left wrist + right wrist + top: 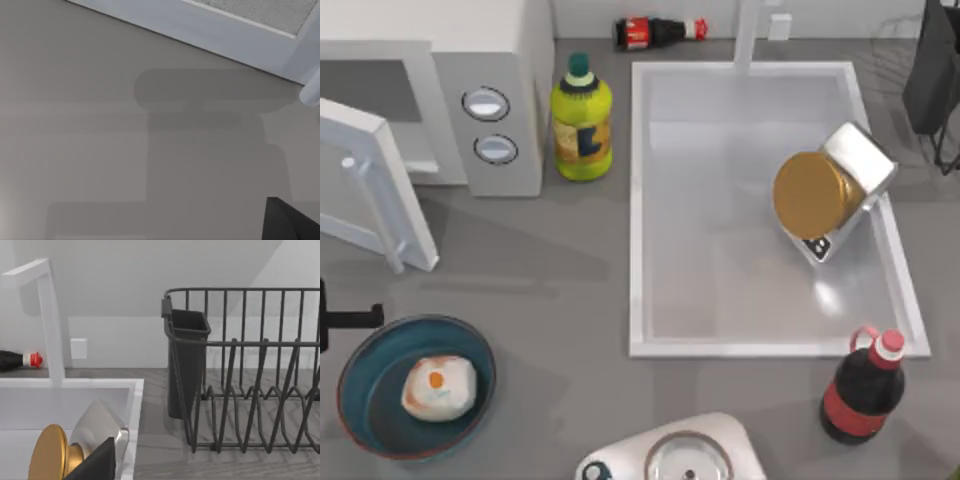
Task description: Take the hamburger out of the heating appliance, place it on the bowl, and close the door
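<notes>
Hamburger (438,388) sits inside the dark-blue bowl (360,365) near the table's front-left corner, its rounded lump lying slightly longer left to right, orange patch facing up. Behind it, the white heating appliance (505,45) fills the back-left corner, knobs on its right panel, while the door (370,165) hangs swung out toward the table's front, window frame angled and bar handle on the outer face. A white sink (640,200) spans the table's right half, holding a tilted steel container (863,160) with a gold lid (812,194). A yellow bottle (582,125) stands between microwave and sink; a cola bottle (860,390) stands at the sink's front-right corner. The left gripper (335,318) shows at the left edge beside the bowl; whether its pincer is spread or pressed together cannot be told.
</notes>
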Action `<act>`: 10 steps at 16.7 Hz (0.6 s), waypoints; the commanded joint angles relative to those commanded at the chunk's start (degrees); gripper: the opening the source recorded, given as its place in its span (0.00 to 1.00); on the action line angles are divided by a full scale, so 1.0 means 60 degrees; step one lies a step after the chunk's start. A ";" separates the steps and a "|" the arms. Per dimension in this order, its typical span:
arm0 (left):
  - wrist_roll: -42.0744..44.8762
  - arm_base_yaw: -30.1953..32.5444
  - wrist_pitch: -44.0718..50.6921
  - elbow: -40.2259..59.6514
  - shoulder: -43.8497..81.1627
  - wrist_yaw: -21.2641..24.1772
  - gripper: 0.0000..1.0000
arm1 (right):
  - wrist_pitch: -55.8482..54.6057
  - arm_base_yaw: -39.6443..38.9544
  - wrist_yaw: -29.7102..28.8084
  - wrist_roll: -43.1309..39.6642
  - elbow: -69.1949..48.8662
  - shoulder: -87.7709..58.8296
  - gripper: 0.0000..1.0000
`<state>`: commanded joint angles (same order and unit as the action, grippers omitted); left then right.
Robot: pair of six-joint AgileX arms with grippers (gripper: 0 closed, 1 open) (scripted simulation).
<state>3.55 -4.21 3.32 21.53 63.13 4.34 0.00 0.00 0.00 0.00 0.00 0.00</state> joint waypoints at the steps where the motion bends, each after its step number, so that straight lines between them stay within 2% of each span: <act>1: -0.0014 0.0026 -0.0143 0.0217 0.0330 -0.0015 0.00 | 0.0000 0.0000 0.0000 0.0000 0.0000 0.0000 1.00; 7: -0.0137 0.0255 -0.1331 0.1952 0.3518 -0.0152 0.00 | 0.0000 0.0000 0.0000 0.0000 0.0000 0.0000 1.00; 10: -0.0184 0.0340 -0.1750 0.2531 0.4374 -0.0206 0.00 | 0.0000 0.0000 0.0000 0.0000 0.0000 0.0000 1.00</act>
<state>2.44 -2.17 -7.18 36.72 89.37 3.11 0.00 0.00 0.00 0.00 0.00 0.00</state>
